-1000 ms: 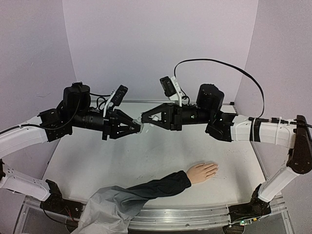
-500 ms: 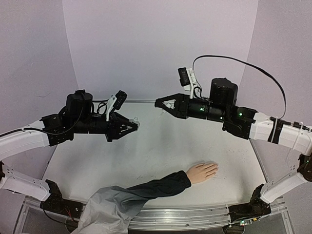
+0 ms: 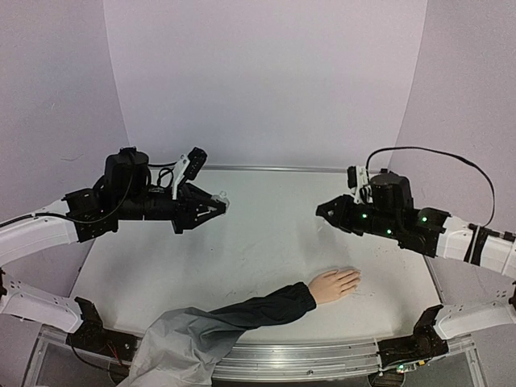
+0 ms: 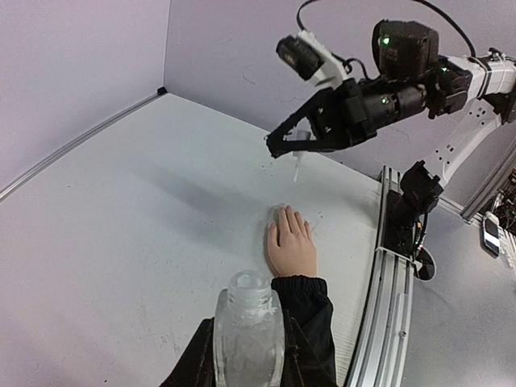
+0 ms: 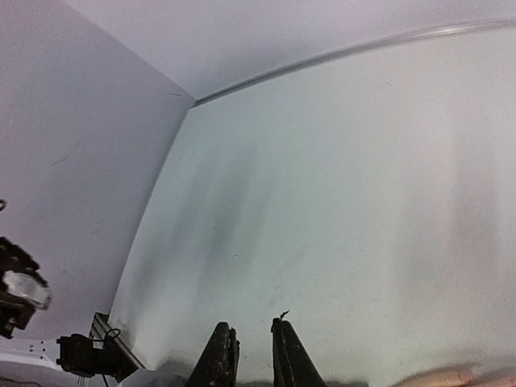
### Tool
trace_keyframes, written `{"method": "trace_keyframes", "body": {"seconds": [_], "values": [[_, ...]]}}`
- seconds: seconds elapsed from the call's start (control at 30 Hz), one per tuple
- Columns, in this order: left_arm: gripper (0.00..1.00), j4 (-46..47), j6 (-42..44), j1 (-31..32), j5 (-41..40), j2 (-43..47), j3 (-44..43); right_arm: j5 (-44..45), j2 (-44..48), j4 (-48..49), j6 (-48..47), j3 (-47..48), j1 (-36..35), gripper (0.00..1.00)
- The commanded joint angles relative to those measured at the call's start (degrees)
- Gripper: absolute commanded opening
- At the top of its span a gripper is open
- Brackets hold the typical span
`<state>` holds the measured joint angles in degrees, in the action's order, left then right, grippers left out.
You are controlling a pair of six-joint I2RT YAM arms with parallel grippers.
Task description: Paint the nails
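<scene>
The pale peach mannequin hand (image 3: 334, 284) lies palm down near the table's front, in a dark navy sleeve (image 3: 258, 309). Its nails (image 4: 287, 214) are skin-toned and barely show. My left gripper (image 3: 221, 205) is shut on a clear nail polish bottle (image 4: 248, 322), open neck forward, held high over the table's left half. My right gripper (image 3: 321, 213) hovers above and behind the hand. In the left wrist view it (image 4: 282, 145) is shut on a small clear whitish brush cap (image 4: 298, 160) that hangs downward. In the right wrist view its fingers (image 5: 251, 339) stand close together and the cap is hidden.
The sleeve runs into a grey cloth (image 3: 177, 347) over the table's front edge. A metal rail (image 3: 322, 359) lines the near edge. Purple walls enclose the white table (image 3: 242, 250) at the back and sides.
My right arm has pulled away from the left gripper, swinging right and down toward the mannequin hand with the brush cap. The left arm with the bottle has hardly moved.
</scene>
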<state>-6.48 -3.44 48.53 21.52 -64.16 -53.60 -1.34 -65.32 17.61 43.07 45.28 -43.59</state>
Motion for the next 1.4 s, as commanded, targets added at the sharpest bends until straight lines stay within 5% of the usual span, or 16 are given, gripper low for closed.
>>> {"method": "trace_keyframes", "body": {"seconds": [0.0,0.33,0.83,1.37], "values": [[0.00,2.6,1.3,-0.1,2.0,3.0,-0.4,8.8,6.3,-5.7,9.4,-7.1,1.7,0.00],[0.00,2.1,2.6,-0.1,3.3,3.7,0.5,20.9,14.2,-12.2,23.6,-21.7,4.9,0.00],[0.00,1.5,3.2,-0.1,3.6,2.8,0.0,15.6,0.7,0.3,12.6,-23.2,17.3,0.00],[0.00,0.7,3.2,-0.1,3.2,2.8,-0.2,12.5,-5.0,7.1,7.9,-24.6,18.3,0.00]]}}
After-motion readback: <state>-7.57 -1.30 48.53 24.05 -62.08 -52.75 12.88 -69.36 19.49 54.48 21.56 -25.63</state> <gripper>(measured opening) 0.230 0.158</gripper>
